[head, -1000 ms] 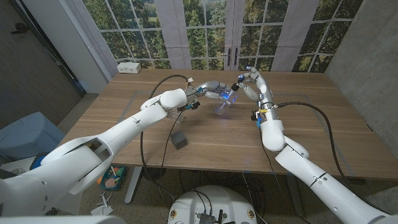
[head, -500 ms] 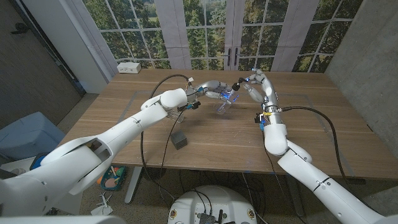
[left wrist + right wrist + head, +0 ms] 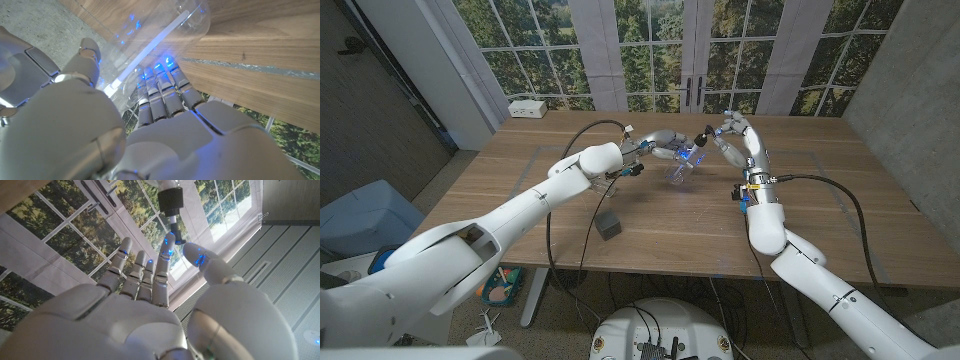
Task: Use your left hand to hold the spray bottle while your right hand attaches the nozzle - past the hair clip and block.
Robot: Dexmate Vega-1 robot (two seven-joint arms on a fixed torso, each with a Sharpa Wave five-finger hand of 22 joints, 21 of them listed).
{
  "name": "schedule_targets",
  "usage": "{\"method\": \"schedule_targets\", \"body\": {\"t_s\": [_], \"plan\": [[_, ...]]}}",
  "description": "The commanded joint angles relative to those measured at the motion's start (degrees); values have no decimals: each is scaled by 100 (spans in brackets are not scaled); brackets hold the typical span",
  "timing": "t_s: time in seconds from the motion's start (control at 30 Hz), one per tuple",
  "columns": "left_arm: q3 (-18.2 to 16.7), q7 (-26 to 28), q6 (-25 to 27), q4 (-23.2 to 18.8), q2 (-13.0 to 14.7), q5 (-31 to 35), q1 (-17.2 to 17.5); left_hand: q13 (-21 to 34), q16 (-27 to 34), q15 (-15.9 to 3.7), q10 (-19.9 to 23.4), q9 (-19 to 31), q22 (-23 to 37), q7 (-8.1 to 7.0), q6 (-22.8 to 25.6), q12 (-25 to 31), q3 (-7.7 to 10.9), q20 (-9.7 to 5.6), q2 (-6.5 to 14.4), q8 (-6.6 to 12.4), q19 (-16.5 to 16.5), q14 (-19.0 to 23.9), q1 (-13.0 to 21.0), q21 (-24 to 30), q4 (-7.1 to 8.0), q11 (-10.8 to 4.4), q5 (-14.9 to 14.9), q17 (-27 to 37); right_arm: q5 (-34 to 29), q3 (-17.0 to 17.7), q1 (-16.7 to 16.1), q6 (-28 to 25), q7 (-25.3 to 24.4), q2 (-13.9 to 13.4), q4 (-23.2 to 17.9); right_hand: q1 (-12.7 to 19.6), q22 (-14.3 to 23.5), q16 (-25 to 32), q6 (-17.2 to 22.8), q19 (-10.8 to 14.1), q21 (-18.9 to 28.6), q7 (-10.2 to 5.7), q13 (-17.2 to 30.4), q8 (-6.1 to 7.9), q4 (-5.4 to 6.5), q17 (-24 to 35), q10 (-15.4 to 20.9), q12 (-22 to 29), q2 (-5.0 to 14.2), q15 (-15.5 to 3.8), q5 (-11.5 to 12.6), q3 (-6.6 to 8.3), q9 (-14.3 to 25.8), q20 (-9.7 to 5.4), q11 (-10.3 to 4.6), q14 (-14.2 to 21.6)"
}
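Observation:
My left hand [image 3: 658, 148] grips a clear spray bottle [image 3: 680, 166] and holds it tilted above the far middle of the table. In the left wrist view the bottle [image 3: 150, 45] lies across that hand's fingers [image 3: 162, 97]. A black nozzle [image 3: 706, 133] sits at the bottle's upper end. My right hand [image 3: 732, 132] is just to its right. In the right wrist view the nozzle [image 3: 171, 201] points back at that hand, and its small tip lies pinched between the thumb [image 3: 200, 260] and a fingertip.
A grey block [image 3: 610, 226] lies on the wooden table [image 3: 520, 190] nearer to me, left of centre. A white box [image 3: 528, 108] sits at the far left corner. Cables run along both forearms. Windows stand behind the table.
My right hand and forearm have shifted a little to the right and stand more upright. The left hand still holds the bottle in nearly the same place.

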Motion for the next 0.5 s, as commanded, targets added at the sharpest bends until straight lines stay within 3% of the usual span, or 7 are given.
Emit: {"method": "schedule_targets", "body": {"t_s": [0.03,0.2,0.5], "plan": [[-2,41,139,-112,42,41,38,18,-7,-820,625,6,14,-278,2326,29,156,-12,1094,23,-20,-28,1021,42,191,-670,38,16,118,-77,104,322,469,-87,29,96,8,-5,29,-13,-8,18,28,87,-8,-1,52,-8,-22,-22,41,61,88,3,-19,-26],[5,37,143,-65,27,37,22,18,-8,-818,616,5,14,-269,2326,26,155,-15,1096,21,-23,-36,1022,46,191,-665,38,18,63,-99,157,408,529,-53,65,106,6,-12,-108,-41,-32,10,32,151,-7,-11,24,-34,-37,-17,64,83,215,4,-20,-44],[4,20,59,40,9,3,-7,18,-8,-816,612,7,13,-269,2324,27,154,-11,1097,18,-32,-42,1024,51,190,-663,38,18,-44,-105,243,188,565,44,68,80,5,-43,-742,-24,-68,-120,35,-168,-3,-45,-191,-129,-67,26,122,170,-9,35,-57,-111]]}}
